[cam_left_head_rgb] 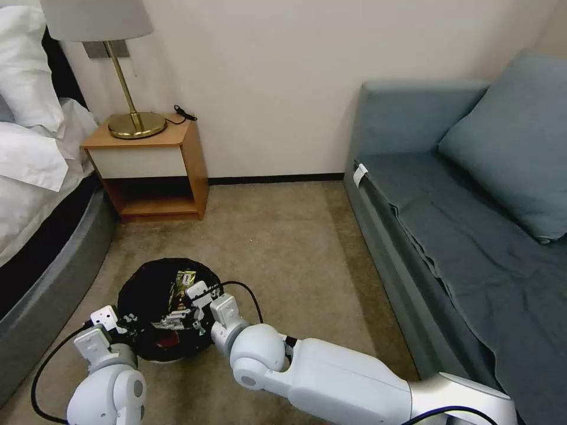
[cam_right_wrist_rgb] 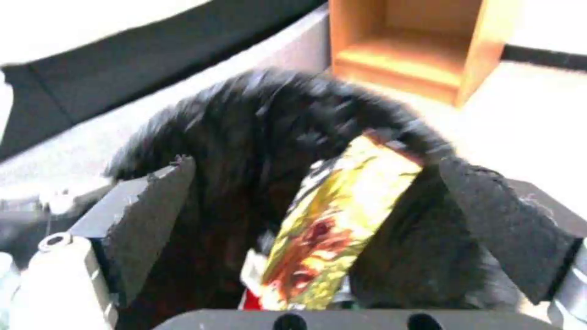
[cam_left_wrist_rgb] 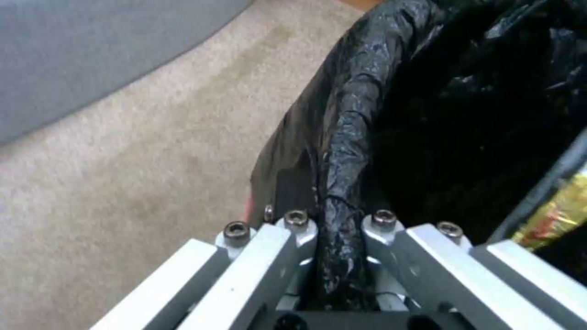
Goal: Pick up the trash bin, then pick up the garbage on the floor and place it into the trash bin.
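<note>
The trash bin [cam_left_head_rgb: 142, 289], round and lined with a crinkly black bag, is low in the head view on the carpet side near the bed. My left gripper [cam_left_head_rgb: 118, 321] is shut on its near rim; in the left wrist view the fingers [cam_left_wrist_rgb: 293, 229] pinch the folded black bag rim [cam_left_wrist_rgb: 342, 151]. My right gripper [cam_left_head_rgb: 190, 307] hovers over the bin's mouth, open. Its dark pads [cam_right_wrist_rgb: 146, 215] stand wide apart, touching nothing. A gold-brown wrapper [cam_right_wrist_rgb: 336, 220] lies loose in the bin between them, also visible as the wrapper [cam_left_head_rgb: 183, 282]. A red-white packet [cam_right_wrist_rgb: 247, 293] lies beneath it.
A wooden nightstand [cam_left_head_rgb: 156, 171] with a brass lamp [cam_left_head_rgb: 136, 121] stands against the wall behind the bin. The bed [cam_left_head_rgb: 35, 195] runs along the left and a blue-grey sofa [cam_left_head_rgb: 460, 224] along the right. Bare carpet [cam_left_head_rgb: 283, 248] lies between them.
</note>
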Controlling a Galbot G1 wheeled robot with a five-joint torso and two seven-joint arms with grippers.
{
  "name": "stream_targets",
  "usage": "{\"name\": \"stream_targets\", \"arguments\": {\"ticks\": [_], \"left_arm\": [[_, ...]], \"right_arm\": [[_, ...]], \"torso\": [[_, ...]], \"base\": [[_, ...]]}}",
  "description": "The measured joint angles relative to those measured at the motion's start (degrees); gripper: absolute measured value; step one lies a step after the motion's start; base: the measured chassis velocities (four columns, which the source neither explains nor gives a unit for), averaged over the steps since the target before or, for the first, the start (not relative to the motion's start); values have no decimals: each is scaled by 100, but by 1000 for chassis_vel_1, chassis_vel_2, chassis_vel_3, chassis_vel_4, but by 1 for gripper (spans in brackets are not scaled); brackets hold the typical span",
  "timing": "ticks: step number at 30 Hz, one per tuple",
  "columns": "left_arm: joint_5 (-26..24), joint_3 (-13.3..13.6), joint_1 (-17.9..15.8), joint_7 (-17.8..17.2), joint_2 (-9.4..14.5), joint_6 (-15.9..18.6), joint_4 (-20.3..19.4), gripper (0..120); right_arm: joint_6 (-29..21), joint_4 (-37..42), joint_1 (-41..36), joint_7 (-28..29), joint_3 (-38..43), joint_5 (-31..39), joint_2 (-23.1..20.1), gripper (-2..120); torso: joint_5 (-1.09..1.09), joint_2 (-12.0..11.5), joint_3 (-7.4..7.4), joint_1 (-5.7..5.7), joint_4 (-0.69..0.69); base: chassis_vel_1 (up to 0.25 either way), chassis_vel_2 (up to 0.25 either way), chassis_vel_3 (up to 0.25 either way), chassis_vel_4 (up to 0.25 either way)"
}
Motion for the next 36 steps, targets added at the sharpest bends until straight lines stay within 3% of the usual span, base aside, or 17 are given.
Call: {"name": "stream_targets", "arguments": {"ticks": [10, 20, 26, 30, 31, 34, 35, 36], "left_arm": [[-1098, -57, -160, -676, 18, 237, 328, 3], [-1348, -70, -279, -991, 29, 131, 703, 3], [-986, -77, -236, -836, 43, 59, 696, 8], [-548, -113, -120, -520, 75, -71, 555, 26], [-548, -113, -120, -520, 75, -71, 555, 26], [-140, -147, -19, -199, 93, -213, 437, 37], [235, -177, 39, 50, 101, -403, 372, 43], [235, -177, 39, 50, 101, -403, 372, 43]], "right_arm": [[11, 273, -29, -11, 283, -23, -299, 100], [72, 276, -165, -77, 386, -163, -427, 100], [92, 230, -203, -101, 390, -200, -431, 100], [100, 188, -213, -108, 393, -222, -424, 100], [100, 188, -213, -108, 393, -222, -424, 100], [105, 181, -220, -109, 394, -228, -421, 100], [110, 180, -225, -109, 398, -229, -420, 100], [110, 180, -225, -109, 398, -229, -420, 100]], "torso": [[0, 0, 0, 0, 0], [5, 1, -1, 0, 1], [-4, 1, 0, 0, -1], [-3, 1, 0, 0, -1], [-3, 1, 0, 0, -1], [-3, 0, 0, 0, -1], [-2, 0, 0, 0, 0], [-2, 0, 0, 0, 0]], "base": [[0, 0, 0, 0], [0, 0, 0, 0], [0, 0, 0, 0], [0, 0, 0, 0], [0, 0, 0, 0], [0, 0, 0, 0], [0, 0, 0, 0], [0, 0, 0, 0]]}}
